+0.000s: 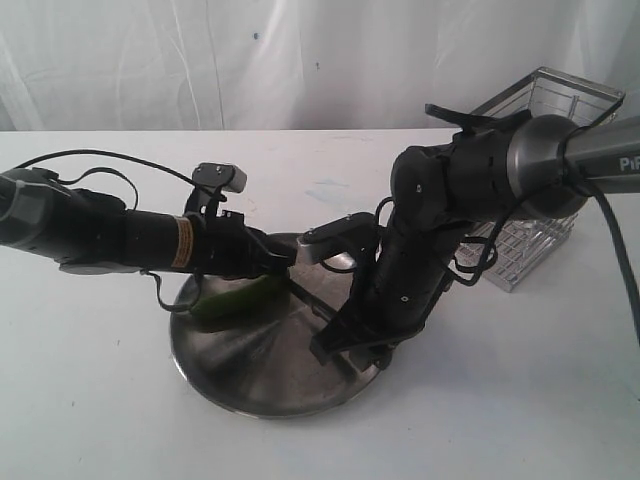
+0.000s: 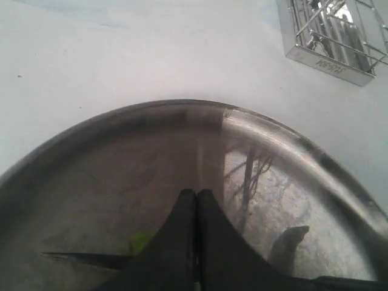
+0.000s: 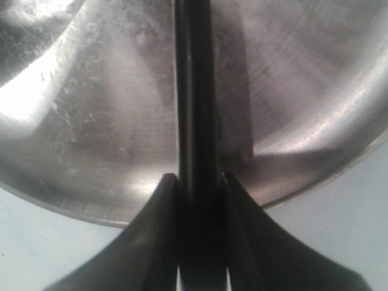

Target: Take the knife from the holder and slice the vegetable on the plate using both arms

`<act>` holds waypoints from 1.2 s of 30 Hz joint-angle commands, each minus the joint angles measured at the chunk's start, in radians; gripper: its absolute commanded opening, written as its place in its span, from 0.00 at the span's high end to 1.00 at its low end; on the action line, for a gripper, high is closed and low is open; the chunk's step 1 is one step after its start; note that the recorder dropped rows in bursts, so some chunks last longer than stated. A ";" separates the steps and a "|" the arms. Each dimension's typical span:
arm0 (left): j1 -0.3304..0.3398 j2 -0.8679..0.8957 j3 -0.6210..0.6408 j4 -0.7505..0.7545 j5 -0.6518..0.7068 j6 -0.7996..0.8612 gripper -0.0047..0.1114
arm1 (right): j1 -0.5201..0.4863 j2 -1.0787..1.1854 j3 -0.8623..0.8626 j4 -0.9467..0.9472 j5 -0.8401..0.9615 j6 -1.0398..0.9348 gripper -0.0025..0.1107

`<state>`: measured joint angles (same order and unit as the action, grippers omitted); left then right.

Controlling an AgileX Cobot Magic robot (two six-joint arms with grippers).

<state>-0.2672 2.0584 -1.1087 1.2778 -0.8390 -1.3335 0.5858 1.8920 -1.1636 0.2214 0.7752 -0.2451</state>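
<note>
Slicing step: the right end effector [image 3: 200, 179] grips the knife [image 3: 194, 91] over the plate [image 1: 250, 375]. The left end effector [image 2: 197, 194], closed, sits over the vegetable [image 1: 240, 300] at the plate's ten o'clock. Next, press the knife through.

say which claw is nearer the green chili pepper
Left. The left claw sits at the slender green chili pepper; right claw, gripping the slim black knife, is farther across the round steel plate.

The plate [image 3: 91, 121] is scuffed shiny steel, the holder [image 1: 525, 255] glossy wire, the knife [image 3: 194, 91] matt black.
</note>
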 commanded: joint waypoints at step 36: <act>-0.135 -0.014 0.084 0.005 0.203 -0.177 0.96 | -0.005 0.004 0.001 0.004 0.173 0.067 0.98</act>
<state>-0.4044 2.0254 -1.0471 1.2389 -0.7131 -1.4971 0.5858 1.9020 -1.1636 0.2319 0.8882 -0.1867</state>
